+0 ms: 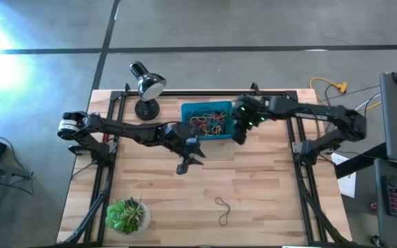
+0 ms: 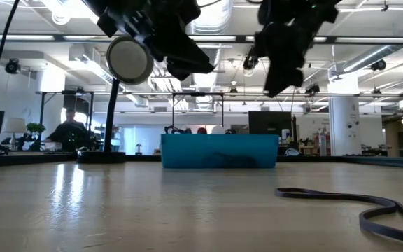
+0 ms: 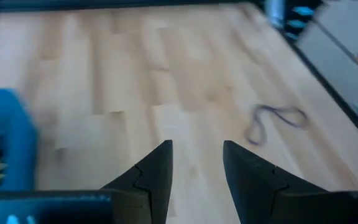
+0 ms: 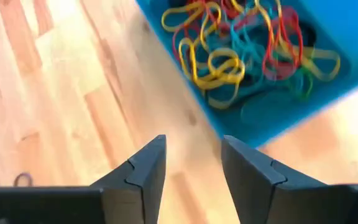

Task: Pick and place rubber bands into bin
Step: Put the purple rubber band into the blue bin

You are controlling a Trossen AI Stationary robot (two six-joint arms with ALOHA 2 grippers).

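The teal-blue bin [image 1: 220, 107] stands at the table's far middle, with several rubber bands [image 4: 247, 43] in red, yellow, green and orange lying in it. One dark rubber band [image 1: 224, 210] lies flat on the wood toward the near edge, and it also shows in the left wrist view [image 3: 275, 119] and the low view [image 2: 341, 199]. My left gripper [image 3: 196, 144] hangs open above the table just near-left of the bin, nothing between its fingers. My right gripper [image 4: 193, 140] hovers open over the bin's near right corner, holding nothing.
A desk lamp [image 1: 147, 86] stands left of the bin, at the far edge. A potted plant [image 1: 126, 215] sits at the near left corner. Black frame rails [image 1: 302, 179] run along both sides. A person [image 2: 68, 129] shows in the room beyond.
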